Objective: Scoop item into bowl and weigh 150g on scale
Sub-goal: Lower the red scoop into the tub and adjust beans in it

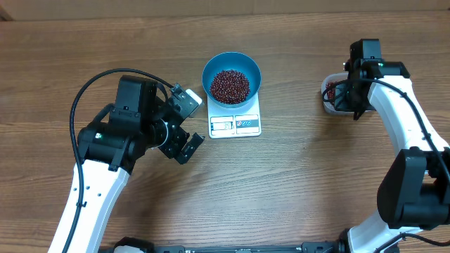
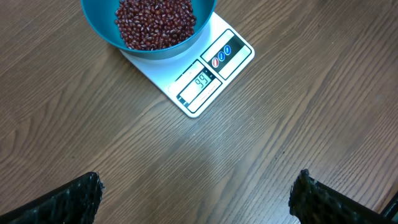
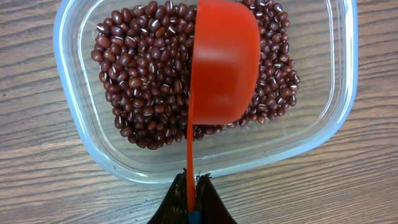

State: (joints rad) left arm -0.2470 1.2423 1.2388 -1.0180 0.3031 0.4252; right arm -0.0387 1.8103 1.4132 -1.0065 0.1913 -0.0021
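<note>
Table: scale display nearward; left end effector apart, right end effector clamps scoop.

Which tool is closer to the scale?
Left. The left tool sits open just left of the scale; the right tool is far to its right, holding the scoop at the tub.

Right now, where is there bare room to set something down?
Bare table lies between the scale and the clear tub, and in front of the scale toward the near edge. It is tight between the open left fingers and the scale, and at the tub, where the right fingers hold the red scoop.
</note>
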